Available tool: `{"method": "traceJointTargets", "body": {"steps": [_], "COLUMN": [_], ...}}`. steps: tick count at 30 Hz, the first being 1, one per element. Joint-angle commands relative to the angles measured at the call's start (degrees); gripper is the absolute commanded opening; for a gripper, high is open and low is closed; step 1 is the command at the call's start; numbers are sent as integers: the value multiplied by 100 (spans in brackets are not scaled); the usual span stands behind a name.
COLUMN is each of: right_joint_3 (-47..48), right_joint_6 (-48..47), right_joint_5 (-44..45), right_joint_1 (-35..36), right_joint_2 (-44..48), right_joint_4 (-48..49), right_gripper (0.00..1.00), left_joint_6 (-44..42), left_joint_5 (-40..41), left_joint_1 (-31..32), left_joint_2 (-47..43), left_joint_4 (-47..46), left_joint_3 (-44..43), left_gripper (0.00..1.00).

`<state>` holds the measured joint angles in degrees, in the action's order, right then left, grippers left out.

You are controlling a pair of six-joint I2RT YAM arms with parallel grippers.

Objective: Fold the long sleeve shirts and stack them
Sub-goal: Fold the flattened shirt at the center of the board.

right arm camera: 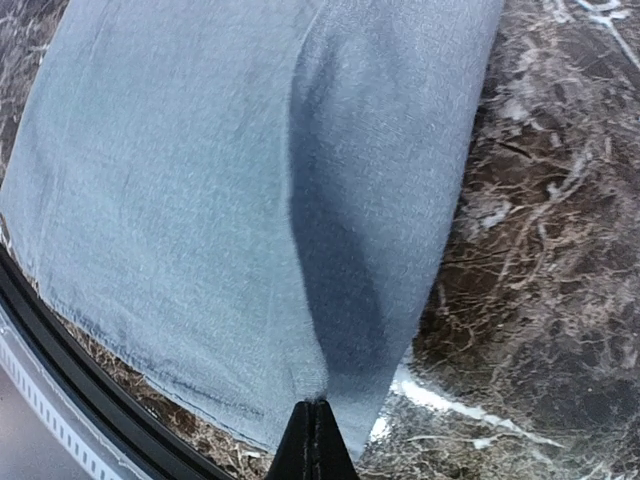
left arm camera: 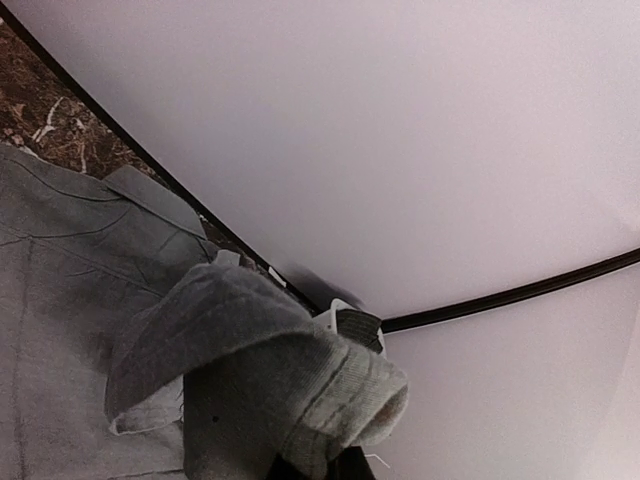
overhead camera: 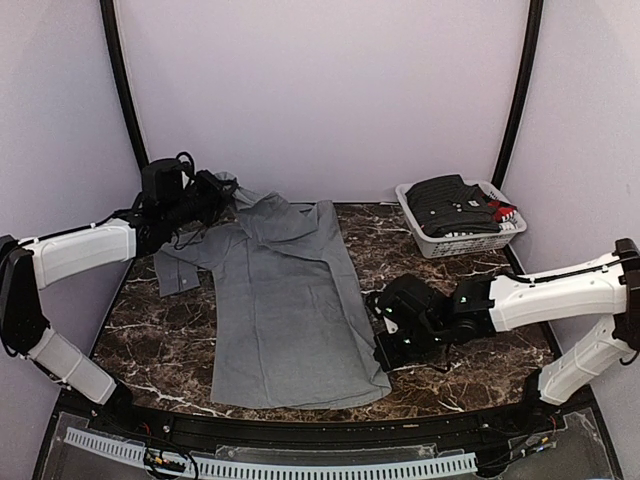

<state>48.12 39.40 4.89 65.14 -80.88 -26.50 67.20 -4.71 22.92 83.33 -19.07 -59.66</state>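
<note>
A plain mid-grey long sleeve shirt (overhead camera: 285,310) lies flat on the marble table (overhead camera: 170,340), collar at the back. My left gripper (overhead camera: 222,190) is at the shirt's back left corner, shut on a bunched fold of its grey cloth (left arm camera: 300,390) and holding it raised. My right gripper (overhead camera: 385,350) sits at the shirt's right hem corner, jaws closed together and pinching the cloth edge (right arm camera: 320,390). Dark folded shirts (overhead camera: 455,205) fill a basket at the back right.
A white slatted basket (overhead camera: 438,243) stands at the back right corner. Pale walls close the back and sides, with black poles (overhead camera: 120,70) at the corners. The table's near edge has a black rail (overhead camera: 300,425).
</note>
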Motion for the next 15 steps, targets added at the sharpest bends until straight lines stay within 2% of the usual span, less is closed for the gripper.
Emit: {"method": "traceJointTargets", "body": {"steps": [1, 15], "right_joint_3": [160, 311], "right_joint_6": [-323, -489], "right_joint_5": [-582, -1007], "right_joint_1": [62, 63], "right_joint_2": [-267, -743], "right_joint_4": [475, 658], "right_gripper": [0, 0], "left_joint_6": [-257, -506], "left_joint_5": [283, 274], "left_joint_1": [-182, -341], "left_joint_2": [-390, -628], "left_joint_4": [300, 353], "left_joint_3": [339, 394], "left_gripper": [0, 0]}}
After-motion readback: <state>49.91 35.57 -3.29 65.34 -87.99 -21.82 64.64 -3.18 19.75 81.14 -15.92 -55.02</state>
